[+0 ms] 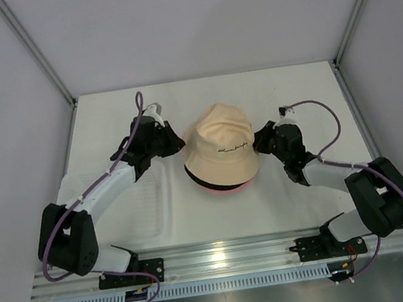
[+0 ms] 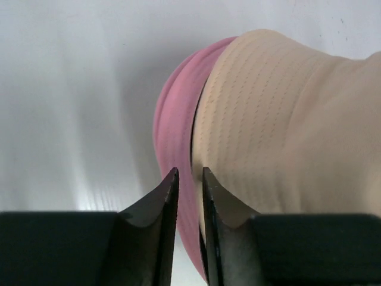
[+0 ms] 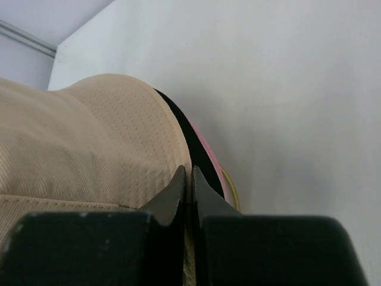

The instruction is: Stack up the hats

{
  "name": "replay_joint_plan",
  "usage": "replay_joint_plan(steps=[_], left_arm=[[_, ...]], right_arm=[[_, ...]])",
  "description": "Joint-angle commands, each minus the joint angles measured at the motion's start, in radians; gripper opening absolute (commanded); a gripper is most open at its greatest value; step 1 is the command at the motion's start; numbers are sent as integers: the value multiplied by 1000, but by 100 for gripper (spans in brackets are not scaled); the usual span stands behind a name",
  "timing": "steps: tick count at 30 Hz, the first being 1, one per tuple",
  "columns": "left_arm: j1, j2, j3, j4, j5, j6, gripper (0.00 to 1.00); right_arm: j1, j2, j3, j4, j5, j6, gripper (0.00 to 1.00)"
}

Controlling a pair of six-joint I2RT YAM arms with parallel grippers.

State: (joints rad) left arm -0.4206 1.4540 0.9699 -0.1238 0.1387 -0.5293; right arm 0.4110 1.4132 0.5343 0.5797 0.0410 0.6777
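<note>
A beige hat (image 1: 220,144) with small dark script sits on top of a pile at the table's middle. The edge of a black hat (image 1: 191,175) and a pink hat (image 1: 223,187) show beneath it. My left gripper (image 1: 181,145) is at the pile's left side. In the left wrist view its fingertips (image 2: 189,171) stand a narrow gap apart, with the pink hat's brim (image 2: 172,119) showing through and the beige hat (image 2: 280,119) beside the right finger. My right gripper (image 1: 259,142) is shut (image 3: 186,170) on the beige hat's brim (image 3: 89,131), above the black hat (image 3: 190,134) and the pink hat (image 3: 209,156).
A clear shallow plastic tray (image 1: 160,203) lies on the table left of the pile, partly under my left arm. White walls and metal frame posts (image 1: 36,51) enclose the table. A metal rail (image 1: 226,254) runs along the near edge.
</note>
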Motion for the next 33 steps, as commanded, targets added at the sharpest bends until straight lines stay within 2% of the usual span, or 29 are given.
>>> replay_joint_plan(steps=[1,4,6,9,10,12,13,15,16,17,20,21,25,27,29,33], left_arm=[[14,-84,-54,-22,-79,37,28],[14,-132,-40,-33,-76,37,48],[14,-153,-16,-43,-70,37,55],[14,-188,7,-62,-59,37,59],[14,-202,16,-66,-59,35,61],[14,-246,29,-83,-73,41,67],[14,-263,47,-94,-80,45,71],[16,-297,64,-146,-111,51,82],[16,-337,75,-174,-158,48,95],[17,-357,114,-254,-183,22,99],[29,-460,185,-414,-208,28,99],[31,-572,222,-515,-300,64,99],[34,-665,204,-597,-401,133,99],[40,-707,155,-637,-497,158,100],[55,-789,90,-634,-559,161,99],[97,-940,-77,-539,-464,205,99]], right_arm=[[3,-29,-40,-159,96,-69,0],[3,-69,7,-240,91,-92,0],[-1,-108,71,-305,96,-113,0],[-20,-169,168,-432,105,-136,47],[-32,-184,196,-501,105,-151,72],[-78,-233,281,-611,103,-164,95],[-101,-247,312,-645,100,-185,99],[-145,-285,374,-714,94,-208,99],[-194,-296,444,-788,89,-223,99],[-216,-303,479,-829,83,-240,100],[-273,-325,607,-1013,97,-294,99],[-278,-351,643,-1058,130,-320,99],[-278,-404,607,-1051,152,-355,99],[-279,-427,554,-1032,181,-374,99],[-279,-453,511,-1029,209,-371,99],[-279,-477,455,-985,140,-360,99]])
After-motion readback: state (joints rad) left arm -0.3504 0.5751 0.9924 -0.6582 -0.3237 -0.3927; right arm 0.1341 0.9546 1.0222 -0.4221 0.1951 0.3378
